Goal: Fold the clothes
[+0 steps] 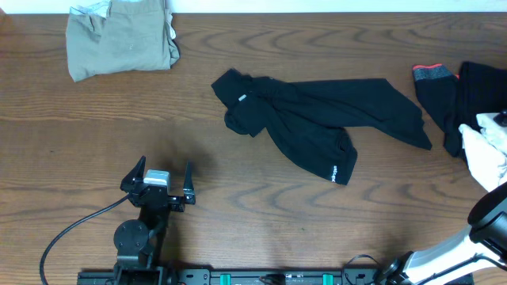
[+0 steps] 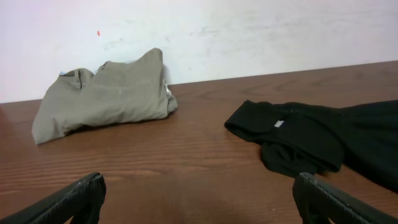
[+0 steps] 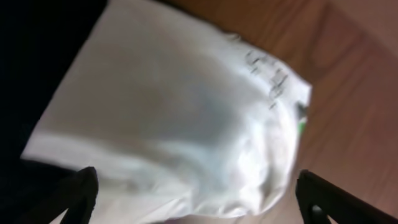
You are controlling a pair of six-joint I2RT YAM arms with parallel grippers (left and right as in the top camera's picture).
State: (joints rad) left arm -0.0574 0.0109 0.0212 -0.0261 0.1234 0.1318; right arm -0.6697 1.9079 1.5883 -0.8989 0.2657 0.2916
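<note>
A black shirt (image 1: 317, 119) lies crumpled and unfolded across the middle of the table, also in the left wrist view (image 2: 311, 140). A folded khaki garment (image 1: 119, 39) sits at the back left, also in the left wrist view (image 2: 106, 96). A white garment (image 1: 487, 150) lies at the right edge on dark clothes (image 1: 451, 91). My left gripper (image 1: 158, 184) is open and empty over bare wood, its fingertips wide apart (image 2: 199, 202). My right gripper (image 3: 196, 199) is open just above the white garment (image 3: 180, 112); the overhead view shows only its arm.
The wooden table (image 1: 253, 222) runs to a white wall behind. A dark garment with a pink band (image 1: 434, 75) lies at the back right. The left arm's cable (image 1: 71, 229) trails across the front left.
</note>
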